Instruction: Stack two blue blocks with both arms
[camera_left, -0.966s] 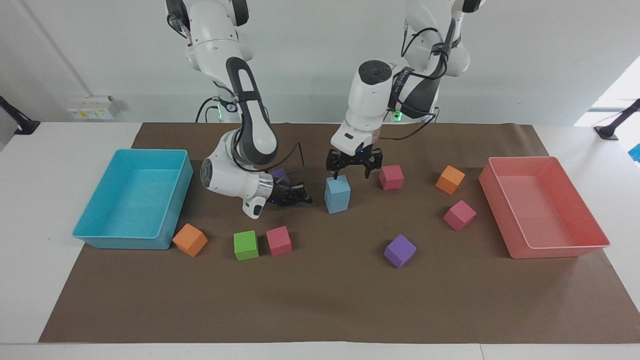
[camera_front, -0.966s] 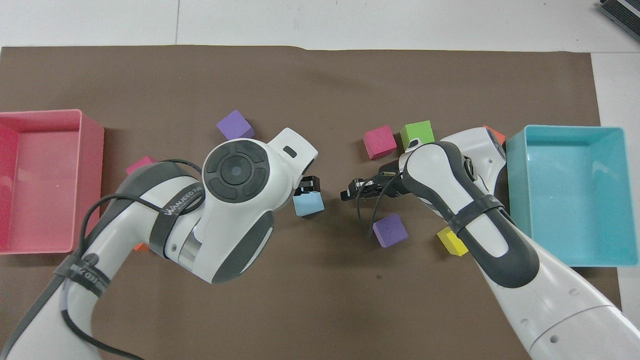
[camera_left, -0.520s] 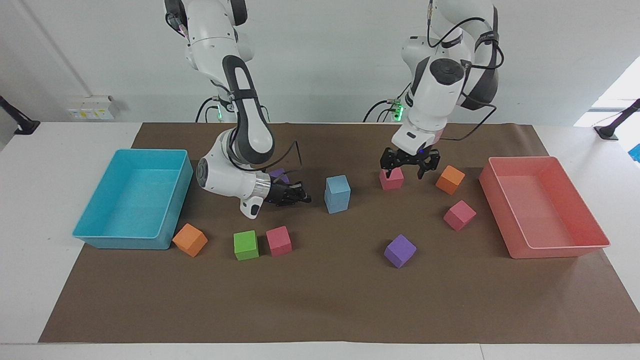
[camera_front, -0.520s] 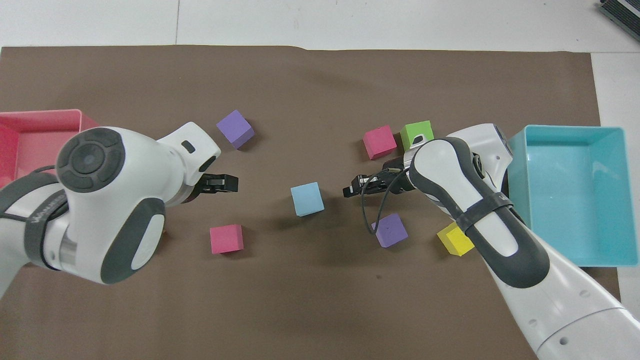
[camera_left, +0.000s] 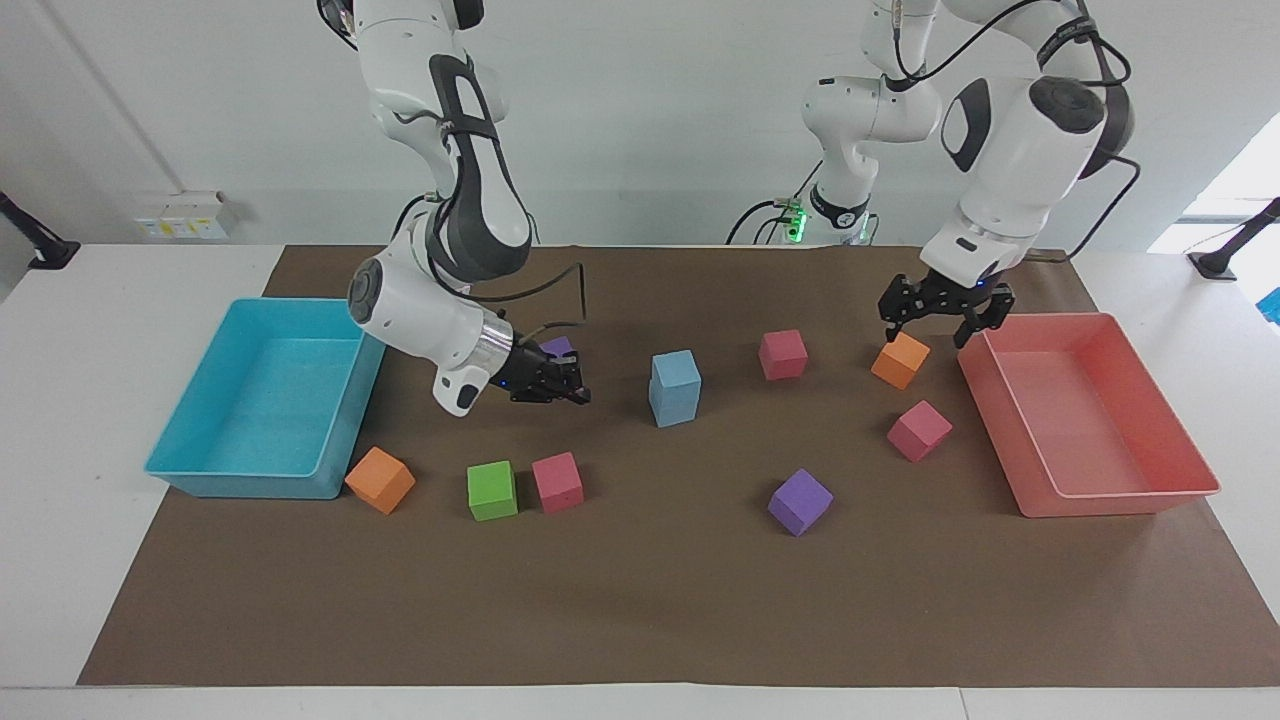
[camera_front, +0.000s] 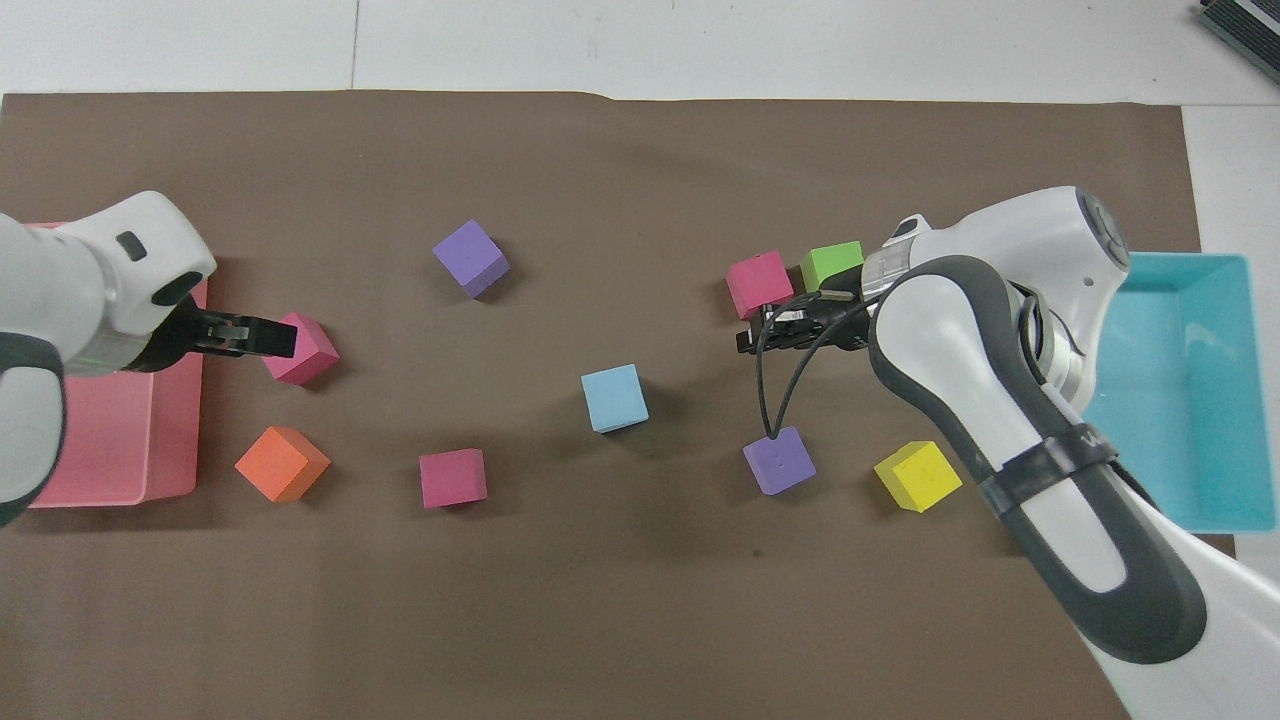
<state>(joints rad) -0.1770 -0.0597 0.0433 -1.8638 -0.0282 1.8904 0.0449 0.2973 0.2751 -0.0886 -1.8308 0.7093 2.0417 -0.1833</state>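
The left jaws (camera_left: 945, 322) have been pulling away from the stack over the last second and are now hanging over the pink cube (camera_left: 900, 359) beside the pink tray (camera_left: 1090, 500), at the left arm's end of the counter. They are standing spread wide and are holding nothing. The right jaws (camera_left: 560, 385) have also been backing off toward the cyan tray (camera_left: 200, 470); they are carrying nothing, and I cannot tell how far apart their fingertips are standing.

The blue blocks (camera_left: 675, 388) are sitting one on the other near the middle of the brown mat (camera_left: 640, 600), well apart from both jaws. In the overhead view they are showing as a single blue square (camera_front: 614, 397), so the upper cube is lining up closely with the lower one.

By my reading, the stacking is done and the step in hand is the retreat. Doing it well is calling for each arm to be lifting clear before swinging sideways, keeping the right arm's cable and wrist away from the purple cube (camera_left: 557, 347) next to it, and keeping every link away from the stack, since light foam is likely to topple at a slight nudge.
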